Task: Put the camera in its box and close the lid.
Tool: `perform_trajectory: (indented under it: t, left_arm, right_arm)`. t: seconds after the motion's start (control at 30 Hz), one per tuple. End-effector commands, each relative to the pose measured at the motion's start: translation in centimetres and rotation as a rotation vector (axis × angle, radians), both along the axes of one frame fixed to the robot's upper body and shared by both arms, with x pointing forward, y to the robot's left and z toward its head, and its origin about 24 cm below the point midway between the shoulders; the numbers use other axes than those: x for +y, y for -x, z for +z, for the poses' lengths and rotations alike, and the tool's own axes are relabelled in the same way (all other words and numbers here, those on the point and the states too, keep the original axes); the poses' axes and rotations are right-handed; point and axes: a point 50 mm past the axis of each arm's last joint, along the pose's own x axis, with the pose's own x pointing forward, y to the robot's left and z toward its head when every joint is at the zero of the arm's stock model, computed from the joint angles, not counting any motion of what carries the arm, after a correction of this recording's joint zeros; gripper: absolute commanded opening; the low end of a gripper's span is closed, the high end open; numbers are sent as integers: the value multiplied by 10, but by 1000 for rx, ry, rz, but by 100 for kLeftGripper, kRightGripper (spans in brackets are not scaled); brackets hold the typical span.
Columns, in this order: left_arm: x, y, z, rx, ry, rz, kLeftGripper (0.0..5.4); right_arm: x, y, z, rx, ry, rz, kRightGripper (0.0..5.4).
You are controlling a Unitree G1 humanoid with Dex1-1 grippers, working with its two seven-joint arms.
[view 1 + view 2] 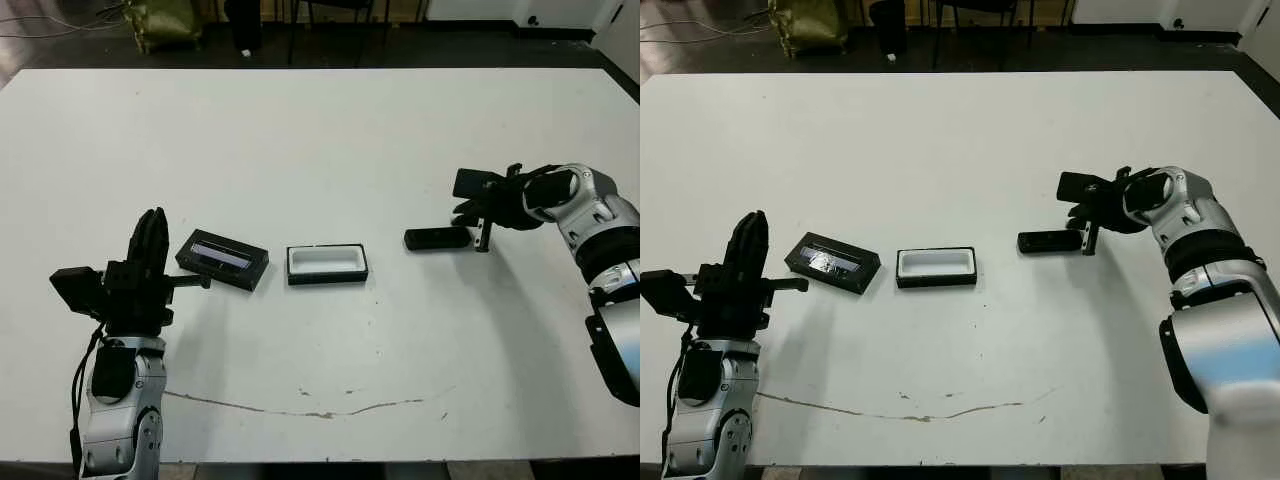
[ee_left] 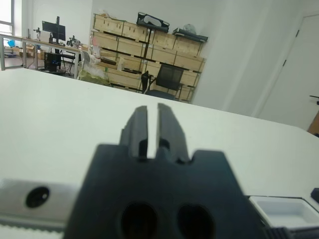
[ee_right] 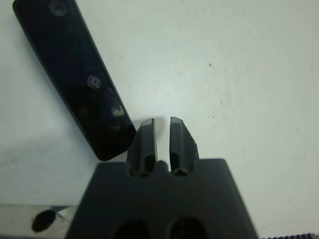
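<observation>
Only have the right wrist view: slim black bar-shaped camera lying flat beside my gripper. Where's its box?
Observer: The small black tray box with white lining sits to the robot's left of the camera, apart from it, open and empty.
Operator: Lid?
Observer: The shallow black lid with the glossy window strip lies window-up further left, apart from the box.
Operator: Left arm busy?
Observer: No. The left gripper is beside the lid, pointing away from the robot, holding nothing.

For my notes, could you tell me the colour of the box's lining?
White, inside the box; clearest in the left eye view.
</observation>
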Motion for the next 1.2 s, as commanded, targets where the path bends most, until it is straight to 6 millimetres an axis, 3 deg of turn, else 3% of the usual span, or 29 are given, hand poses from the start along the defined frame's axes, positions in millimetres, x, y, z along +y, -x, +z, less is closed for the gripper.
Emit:
perform_trajectory:
  t: [0.03,0.53,1.2]
  left_arm:
    - [3,2,-7,36,-2,8,2]
    - [3,2,-6,31,-8,14,2]
    - [3,1,-3,33,-1,21,2]
  right_arm:
    - [-6,8,-10,35,-5,15,0]
    - [-2,17,-16,104,-115,52,0]
    - [2,30,-8,157,-105,154,0]
